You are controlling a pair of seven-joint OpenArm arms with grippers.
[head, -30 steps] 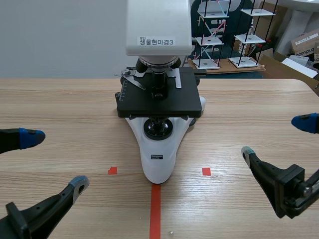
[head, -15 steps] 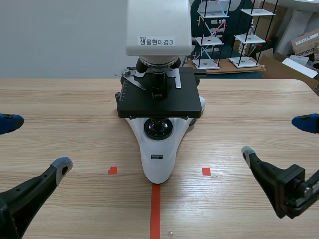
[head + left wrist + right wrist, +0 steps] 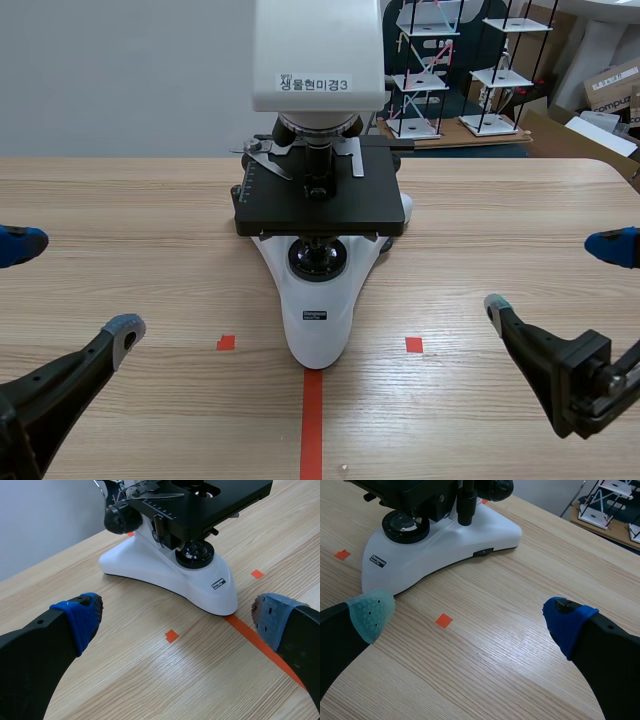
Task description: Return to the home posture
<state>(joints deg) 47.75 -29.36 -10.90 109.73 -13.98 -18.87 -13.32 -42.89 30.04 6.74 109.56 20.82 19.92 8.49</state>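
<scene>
Lab, microscope [image 3: 318, 215] on wooden table [image 3: 150, 220], tiered stands [image 3: 497, 77] and cardboard boxes [image 3: 612, 85] behind

My wood-grain table [image 3: 130, 210] runs back to a plain pale grey wall [image 3: 120, 80]. Beyond it, right side: black-framed rack models [image 3: 500, 77] w/ white shelves, plus cardboard boxes [image 3: 612, 85].

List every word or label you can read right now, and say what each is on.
"생물현미경3": white sticker on the head of the microscope; the tiny mark above its first letters is too small to read.
"compu", cut off at the picture's edge: cardboard box behind the table.
Black badge on the microscope's base: too small to read.
</scene>
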